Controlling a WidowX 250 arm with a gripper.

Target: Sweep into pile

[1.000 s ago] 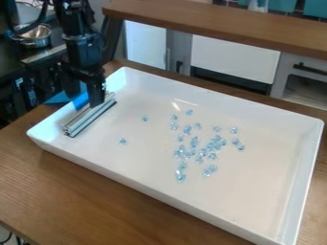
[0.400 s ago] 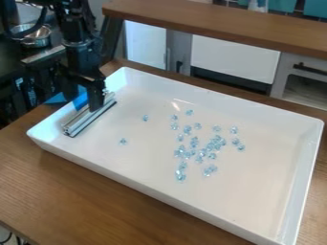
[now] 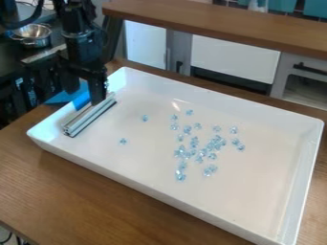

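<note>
Tool pickup was judged under way: the gripper (image 3: pixel 83 97) was spread open, apparently empty, at the metal bar (image 3: pixel 91 117) inside the tray (image 3: pixel 159 195). Beads (image 3: pixel 195 142) were scattered mid-tray; bar alignment and closure were required next.

The robot arm (image 3: pixel 80 42) is matt black, built of blocky and rounded housings, with a grey sheen along some edges. A thick black cable (image 3: pixel 28 29) bows out in a loop beside the upper section. The gripper (image 3: pixel 83 95) is likewise black and angular, with small pale specks along one side; these are too small to identify.
</note>
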